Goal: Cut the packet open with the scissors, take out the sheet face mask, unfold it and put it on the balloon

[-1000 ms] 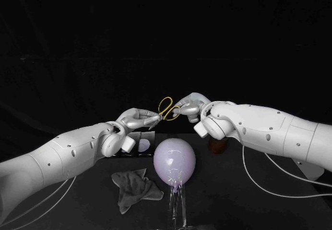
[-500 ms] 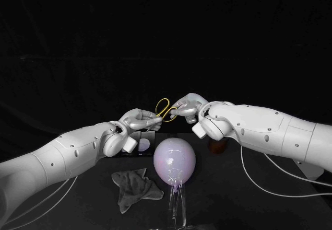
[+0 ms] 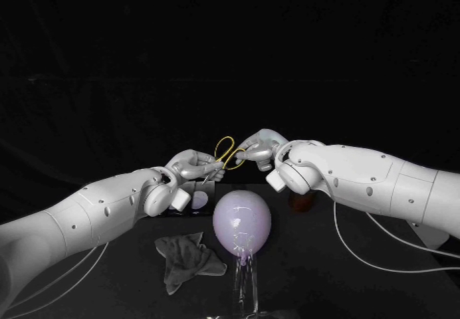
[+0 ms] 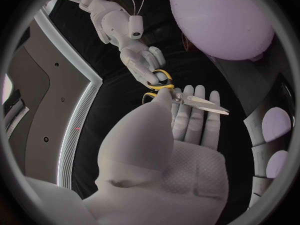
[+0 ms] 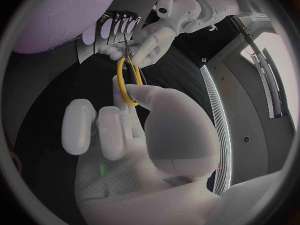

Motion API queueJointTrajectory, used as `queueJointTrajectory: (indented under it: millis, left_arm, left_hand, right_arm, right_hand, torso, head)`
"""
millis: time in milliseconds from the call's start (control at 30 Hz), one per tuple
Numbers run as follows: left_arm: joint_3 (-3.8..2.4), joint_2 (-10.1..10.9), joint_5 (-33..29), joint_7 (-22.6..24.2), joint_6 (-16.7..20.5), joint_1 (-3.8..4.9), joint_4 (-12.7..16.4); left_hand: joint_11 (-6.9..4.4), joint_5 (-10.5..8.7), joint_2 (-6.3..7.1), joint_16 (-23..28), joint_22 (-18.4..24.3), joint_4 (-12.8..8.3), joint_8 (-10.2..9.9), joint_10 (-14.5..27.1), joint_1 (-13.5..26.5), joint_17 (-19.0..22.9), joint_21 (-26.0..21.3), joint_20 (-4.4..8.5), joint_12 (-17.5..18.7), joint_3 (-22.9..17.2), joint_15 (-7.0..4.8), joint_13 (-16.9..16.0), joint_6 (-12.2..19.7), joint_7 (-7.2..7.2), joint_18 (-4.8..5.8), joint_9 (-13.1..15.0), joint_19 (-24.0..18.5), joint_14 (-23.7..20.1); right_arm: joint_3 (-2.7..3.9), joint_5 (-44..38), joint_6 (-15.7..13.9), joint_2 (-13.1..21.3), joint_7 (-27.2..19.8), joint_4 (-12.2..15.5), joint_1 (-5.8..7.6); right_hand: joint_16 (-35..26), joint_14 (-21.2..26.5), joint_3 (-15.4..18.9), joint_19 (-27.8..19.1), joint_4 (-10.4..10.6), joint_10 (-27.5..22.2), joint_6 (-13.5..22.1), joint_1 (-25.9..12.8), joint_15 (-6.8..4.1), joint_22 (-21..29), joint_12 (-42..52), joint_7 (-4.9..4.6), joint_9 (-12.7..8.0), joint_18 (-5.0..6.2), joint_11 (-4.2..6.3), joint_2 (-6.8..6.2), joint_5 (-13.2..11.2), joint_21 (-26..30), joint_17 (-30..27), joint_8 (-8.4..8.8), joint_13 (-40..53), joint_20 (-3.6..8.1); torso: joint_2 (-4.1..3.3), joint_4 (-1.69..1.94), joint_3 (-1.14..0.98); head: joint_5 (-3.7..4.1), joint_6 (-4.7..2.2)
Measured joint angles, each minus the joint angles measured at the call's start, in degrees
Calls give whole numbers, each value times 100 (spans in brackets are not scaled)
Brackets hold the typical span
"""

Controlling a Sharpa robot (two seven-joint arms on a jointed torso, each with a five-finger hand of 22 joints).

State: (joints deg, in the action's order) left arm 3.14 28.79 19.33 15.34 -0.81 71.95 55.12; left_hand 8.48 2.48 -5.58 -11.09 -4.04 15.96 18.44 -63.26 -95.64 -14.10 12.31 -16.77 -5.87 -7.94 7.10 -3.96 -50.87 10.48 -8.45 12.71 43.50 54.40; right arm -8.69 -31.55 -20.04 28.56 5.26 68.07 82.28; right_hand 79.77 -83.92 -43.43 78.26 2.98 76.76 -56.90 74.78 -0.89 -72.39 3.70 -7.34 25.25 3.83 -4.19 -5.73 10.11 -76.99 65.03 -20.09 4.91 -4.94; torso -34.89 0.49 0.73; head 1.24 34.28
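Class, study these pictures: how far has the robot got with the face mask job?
Done: the scissors are off the table. In hand: the right hand holds their yellow handles and the left hand grips the blade end, in the air near the balloon. Left: the balloon is bare, so cutting the packet, taking out the mask, unfolding it and placing it all seem yet to come.

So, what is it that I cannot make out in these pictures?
Scissors blades: head view, hidden by the fingers of the left hand.
Brown thing: head view, mostly behind the right arm; what it is cannot be told.
Dark item with pale ovals: head view, partly behind the left hand; too small to identify.
Balloon: both wrist views, cut off at the edge.
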Motion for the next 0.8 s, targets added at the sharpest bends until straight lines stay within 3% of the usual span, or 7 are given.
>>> queueJointTrajectory:
  millis: [100,300,433,500,567,600,800]
  left_arm:
    - [0,-4,2,12,13,1,-4]
    - [0,-8,12,24,21,1,1]
    - [1,-7,27,24,22,-1,4]
    - [1,-2,30,24,26,-1,5]
    - [1,6,31,24,32,-1,4]
    - [1,9,33,24,36,-1,4]
    - [3,18,43,7,42,-1,6]
  left_hand:
    - [-8,-9,57,-38,-7,-16,93,-152,-129,-34,24,10,-14,-292,-42,6,-98,-57,0,65,127,144]
    - [11,22,183,-38,3,238,251,-354,-139,-94,24,18,92,-577,-94,25,-174,-94,3,228,177,275]
    - [2,29,414,-21,8,243,358,-469,82,-138,-17,18,166,-1204,-115,25,-174,-94,3,352,219,339]
    - [-7,29,461,-11,8,254,369,-494,129,-153,-17,18,172,-1225,-97,26,-174,-94,4,397,219,359]
    - [-8,29,537,-11,8,237,409,-496,205,-174,-46,18,172,-1447,-116,26,-174,-94,4,452,219,381]
    - [-26,29,547,4,8,238,420,-547,216,-180,-56,5,171,-1448,-117,25,-174,-94,4,462,231,398]
    - [-38,29,703,45,7,226,531,-568,357,-222,-61,17,193,-1849,-117,24,-149,-115,5,632,259,399]
  right_arm:
    - [-1,-1,6,-1,0,-4,-3]
    - [-2,-2,30,-3,2,-31,-4]
    - [-1,11,105,-17,-6,-70,-4]
    - [-1,15,170,-28,-33,-90,-4]
    - [-4,15,228,-29,-67,-106,-4]
    - [-6,15,271,-28,-101,-108,-3]
    - [-19,-45,481,52,-379,-54,-2]
  right_hand:
    - [0,0,0,0,-1,0,0,1,0,0,0,0,0,-1,0,0,21,0,0,2,0,0]
    - [0,1,-5,-36,-6,0,2,-31,0,44,-1,-1,1,-3,0,33,22,37,-25,7,-1,-5]
    - [-202,12,140,-395,-121,-308,289,-210,72,475,-5,-138,40,72,-3,35,65,409,-450,95,-78,-72]
    - [-655,297,443,-1015,-41,-761,655,-461,230,1234,-6,-290,-42,246,-160,-160,50,1078,-1240,324,-125,-170]
    - [-1828,1283,816,-2184,-54,-1383,1030,-546,387,2474,-6,-424,-160,503,-335,-364,-97,2373,-2812,599,-125,-324]
    - [-2303,1701,967,-2540,-70,-1586,1210,-543,442,2795,-6,-425,-206,558,-379,-430,-130,2820,-3197,720,-126,-385]
    - [-4157,3080,1454,-3487,-145,-1958,1481,-453,716,3915,97,-376,-253,598,-566,-523,-172,4514,-4226,904,-117,-704]
  torso:
    - [-3,-2,-1]
    - [-4,-3,-1]
    - [-3,-3,0]
    - [1,-3,-1]
    - [2,-2,-1]
    - [3,-2,-2]
    - [5,-1,-3]
  head:
    - [-3,8]
    - [1,28]
    - [2,30]
    - [-4,31]
    - [-8,35]
    - [-9,36]
    - [-31,34]
